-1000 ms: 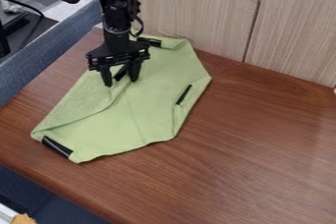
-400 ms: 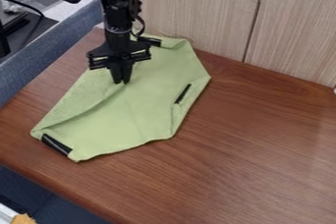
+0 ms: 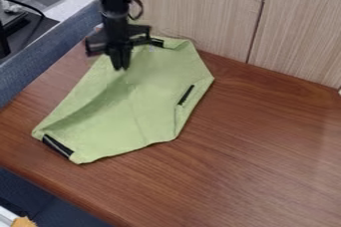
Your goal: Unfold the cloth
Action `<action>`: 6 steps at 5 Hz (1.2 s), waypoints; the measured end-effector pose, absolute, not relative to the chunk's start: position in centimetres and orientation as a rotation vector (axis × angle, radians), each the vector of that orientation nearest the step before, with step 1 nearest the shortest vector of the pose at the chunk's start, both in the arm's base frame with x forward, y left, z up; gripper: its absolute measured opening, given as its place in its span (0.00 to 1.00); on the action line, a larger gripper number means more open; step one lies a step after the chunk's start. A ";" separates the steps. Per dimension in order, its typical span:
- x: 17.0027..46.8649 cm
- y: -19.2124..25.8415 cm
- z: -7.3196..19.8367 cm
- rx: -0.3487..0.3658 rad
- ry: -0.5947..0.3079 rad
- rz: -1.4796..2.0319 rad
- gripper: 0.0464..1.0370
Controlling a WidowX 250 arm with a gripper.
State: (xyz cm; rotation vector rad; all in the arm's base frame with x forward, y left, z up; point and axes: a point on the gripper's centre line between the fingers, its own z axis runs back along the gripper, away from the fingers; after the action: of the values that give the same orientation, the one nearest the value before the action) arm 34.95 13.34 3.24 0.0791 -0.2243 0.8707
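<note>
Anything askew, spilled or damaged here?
No spill or damage visible. The green cloth is uneven: the edge by a black strip looks folded over, and it bunches near the gripper. Normal for a partly unfolded cloth.

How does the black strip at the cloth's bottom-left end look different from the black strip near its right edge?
The bottom-left strip looks longer and wider; the right strip is shorter and slimmer. The bottom-left strip slopes down to the right in the picture, while the right strip slopes down to the left. Both are dark, narrow pieces on the green cloth.
</note>
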 end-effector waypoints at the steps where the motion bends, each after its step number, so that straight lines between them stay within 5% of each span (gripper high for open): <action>1: 34.0 15.5 4.9 0.065 -0.246 0.918 0.01; 6: 25.6 24.4 2.1 0.163 -0.131 1.151 0.03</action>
State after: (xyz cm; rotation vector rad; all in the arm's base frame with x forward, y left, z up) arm 25.56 24.40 2.09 0.1627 -0.1312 1.1508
